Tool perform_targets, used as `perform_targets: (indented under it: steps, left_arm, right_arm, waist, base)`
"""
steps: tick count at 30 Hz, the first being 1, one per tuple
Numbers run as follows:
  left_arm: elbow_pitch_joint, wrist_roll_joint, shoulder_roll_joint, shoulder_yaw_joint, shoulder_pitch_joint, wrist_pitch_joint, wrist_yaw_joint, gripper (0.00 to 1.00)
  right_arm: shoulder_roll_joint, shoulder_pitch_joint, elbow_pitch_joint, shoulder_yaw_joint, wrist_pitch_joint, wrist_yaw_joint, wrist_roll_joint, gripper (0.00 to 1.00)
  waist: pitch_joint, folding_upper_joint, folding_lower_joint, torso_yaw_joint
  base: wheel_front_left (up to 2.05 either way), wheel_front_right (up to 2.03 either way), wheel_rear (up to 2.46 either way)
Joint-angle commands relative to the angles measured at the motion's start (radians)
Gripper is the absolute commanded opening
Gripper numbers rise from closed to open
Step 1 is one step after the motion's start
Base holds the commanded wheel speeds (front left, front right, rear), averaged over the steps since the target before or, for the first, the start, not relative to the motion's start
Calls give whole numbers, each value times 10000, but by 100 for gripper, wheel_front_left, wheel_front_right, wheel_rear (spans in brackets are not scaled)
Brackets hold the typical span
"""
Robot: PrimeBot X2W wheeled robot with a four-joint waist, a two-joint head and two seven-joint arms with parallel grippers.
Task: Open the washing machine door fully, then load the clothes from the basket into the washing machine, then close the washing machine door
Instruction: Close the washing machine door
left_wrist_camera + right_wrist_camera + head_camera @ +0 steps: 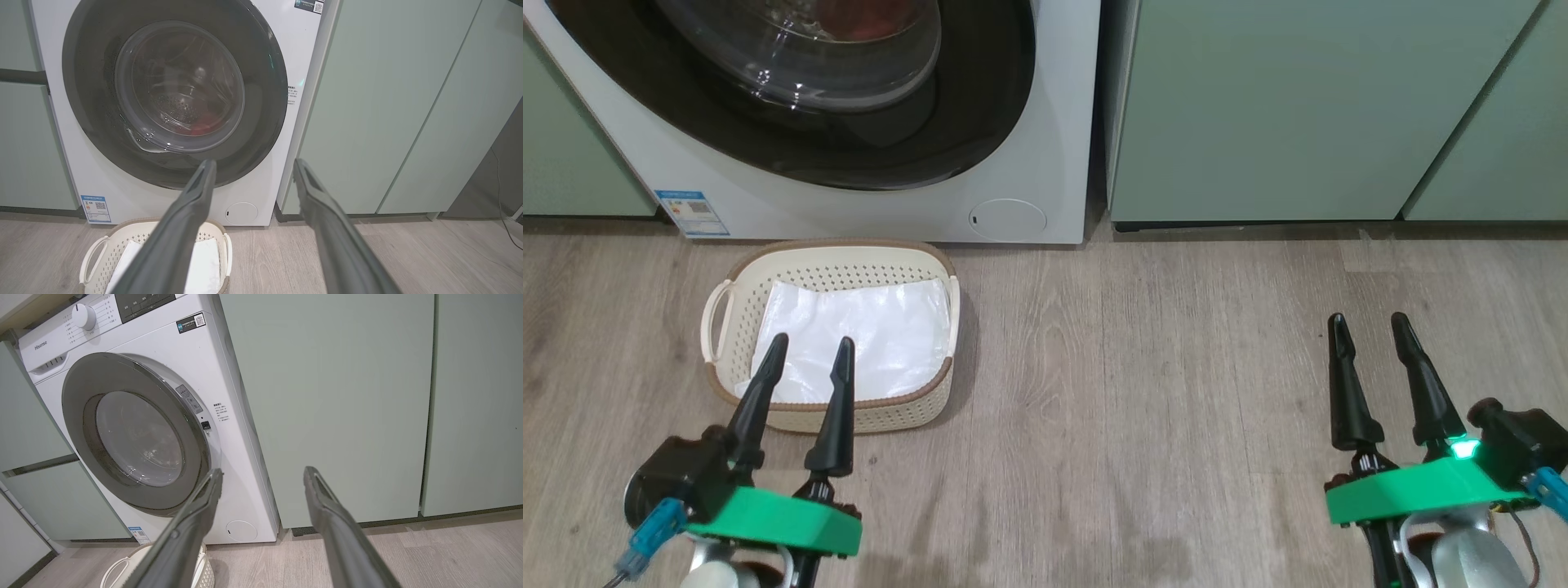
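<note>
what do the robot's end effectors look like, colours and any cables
The left end effector and right end effector each have two long tapered black fingers on a bright green plate, with a black housing and a blue connector at the outer side. The right one shows a small lit green light.

The floor carries basket, washing machine, cabinets.

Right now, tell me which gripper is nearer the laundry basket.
Left. The left gripper hangs by the near rim of the laundry basket, fingers overlapping its white sheet in the head view; the right gripper hangs over the floor, well off to its right.
</note>
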Motion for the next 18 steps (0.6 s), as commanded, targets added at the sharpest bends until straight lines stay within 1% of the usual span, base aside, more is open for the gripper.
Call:
perform_targets:
  steps: [1, 18]
  left_arm:
    - [-333, 32, 1, 277, -387, -51, -12, 100]
    - [-171, 114, -34, 231, -429, -51, -13, 100]
  right_arm:
    - [-66, -260, -274, 243, -93, 71, -18, 100]
    - [-66, -277, -203, 325, -93, 71, -168, 100]
  waist:
    - [11, -1, 0, -8]
    - [-56, -1, 0, -4]
  base:
    - [0, 0, 0]
    - [0, 0, 0]
